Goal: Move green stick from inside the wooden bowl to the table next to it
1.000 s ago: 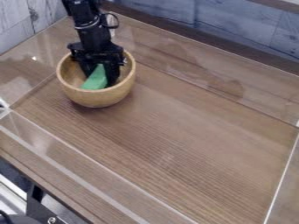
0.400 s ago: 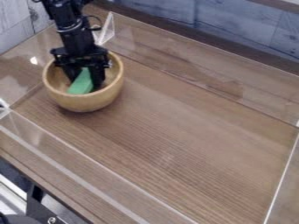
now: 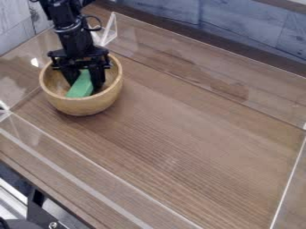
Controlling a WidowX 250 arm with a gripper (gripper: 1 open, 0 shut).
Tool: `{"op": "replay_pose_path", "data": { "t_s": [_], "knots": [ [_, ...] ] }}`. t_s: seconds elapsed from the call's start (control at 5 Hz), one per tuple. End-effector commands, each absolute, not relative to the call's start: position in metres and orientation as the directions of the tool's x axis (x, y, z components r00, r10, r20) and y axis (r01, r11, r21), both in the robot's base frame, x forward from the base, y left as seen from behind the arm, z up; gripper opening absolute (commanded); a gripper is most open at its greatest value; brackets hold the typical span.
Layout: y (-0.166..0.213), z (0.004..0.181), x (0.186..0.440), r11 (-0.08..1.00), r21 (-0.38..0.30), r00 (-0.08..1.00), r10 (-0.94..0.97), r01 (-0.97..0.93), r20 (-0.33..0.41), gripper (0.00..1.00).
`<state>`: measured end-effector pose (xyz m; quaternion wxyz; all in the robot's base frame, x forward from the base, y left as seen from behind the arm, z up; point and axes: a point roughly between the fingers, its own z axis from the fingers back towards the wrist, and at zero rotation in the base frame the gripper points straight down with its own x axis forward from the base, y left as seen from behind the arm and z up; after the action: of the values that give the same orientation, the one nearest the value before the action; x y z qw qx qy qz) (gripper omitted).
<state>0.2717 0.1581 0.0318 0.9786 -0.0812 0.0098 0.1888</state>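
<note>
Green stick (image 3: 81,89) lies inside the wooden bowl (image 3: 81,105), at the upper left of the camera view, not on the table (image 3: 191,134) beside it. Compared with the frame from a second ago, bowl and stick have both been shifted toward the left of the view and slightly down it; the dark gripper (image 3: 80,68) has been shifted the same way, and the stick has been kept within the rim throughout. Gripper now seen reaching down into the bowl from the far side, its fingers apart, the lower part over the stick's upper end. Whether the stick is pinched, or only touched, cannot be told; the fingertips are lost among dark parts and shadow. Stick itself: bright green, plain, seen as a short slanted patch, its lower end nearer the viewer's side of the bowl, its upper end partly covered by the gripper. Bowl noted as round, light tan, thick-walled, upright on the dark brown wood grain. Farther out, the bare tabletop is spread to the right, with a clear wall (image 3: 257,27) seen along the far edge and black cables (image 3: 30,201) at the lower left corner.
</note>
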Motion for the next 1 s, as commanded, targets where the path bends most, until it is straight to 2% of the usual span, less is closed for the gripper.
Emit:
{"op": "replay_pose_path", "data": {
  "t_s": [0.0, 0.6, 0.8],
  "knots": [
    [0.16, 0.055, 0.284, 0.92, -0.145, 0.928, 0.371, -0.364, 0.025, 0.0],
    [0.153, 0.052, 0.283, 0.898, -0.151, 0.907, 0.42, -0.413, 0.017, 0.0],
    [0.153, 0.07, 0.286, 0.9, -0.166, 0.911, 0.412, -0.402, 0.03, 0.0]
  ]
}}
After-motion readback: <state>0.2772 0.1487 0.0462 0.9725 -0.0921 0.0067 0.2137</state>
